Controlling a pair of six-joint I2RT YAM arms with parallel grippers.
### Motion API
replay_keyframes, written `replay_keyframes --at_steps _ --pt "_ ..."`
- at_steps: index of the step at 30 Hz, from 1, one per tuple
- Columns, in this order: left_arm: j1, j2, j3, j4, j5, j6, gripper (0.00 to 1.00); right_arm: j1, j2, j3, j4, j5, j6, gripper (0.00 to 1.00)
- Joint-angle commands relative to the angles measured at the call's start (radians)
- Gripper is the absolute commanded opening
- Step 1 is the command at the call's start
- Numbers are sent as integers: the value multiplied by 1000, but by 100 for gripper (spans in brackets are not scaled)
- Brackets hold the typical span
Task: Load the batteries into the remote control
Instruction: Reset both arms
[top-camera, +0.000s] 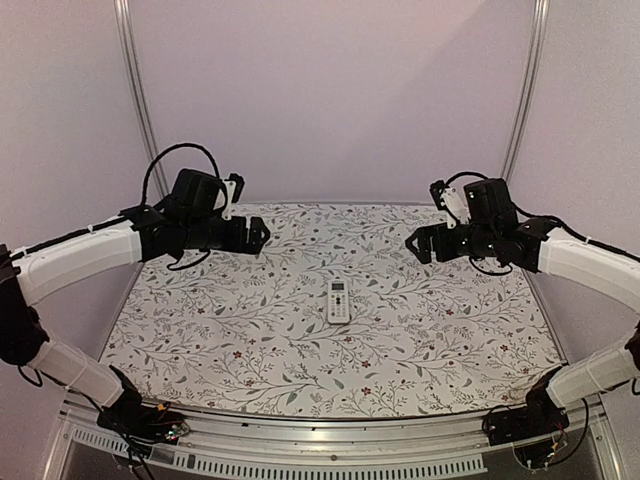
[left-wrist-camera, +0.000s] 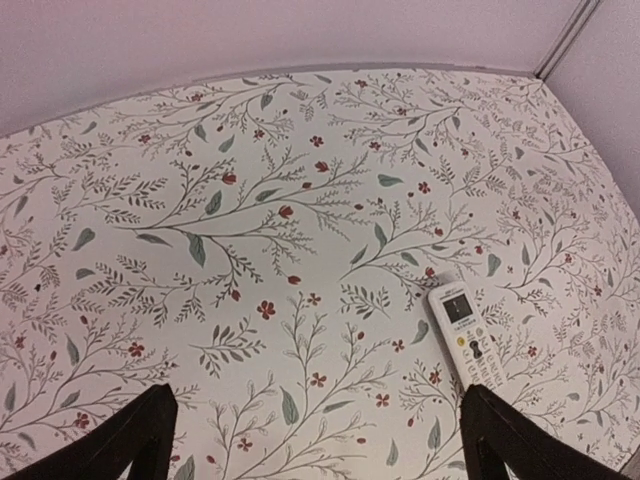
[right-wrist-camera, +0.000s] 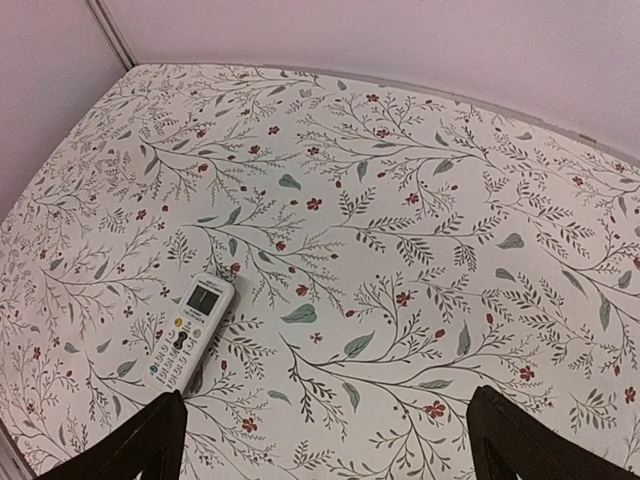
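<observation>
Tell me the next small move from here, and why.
Probably lower the right gripper toward the remote control to grasp it and turn it over. It lies screen up and untouched, both the right and the left gripper hang open above it, and no batteries are in view.

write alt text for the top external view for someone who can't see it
A slim white remote control lies face up near the middle of a floral-patterned table, with its screen end pointing to the far side. The left gripper and right gripper hover above the table on either side of it, facing each other, both empty.
</observation>
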Motion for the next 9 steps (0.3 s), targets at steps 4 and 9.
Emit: replay_keyframes --at_steps 4,9 --pt "8 31 -110 82 32 -63 100 -6 57 -133 130 -51 103 99" --pt "7 34 -114 106 8 -70 100 -7 62 -121 134 -64 108 99"
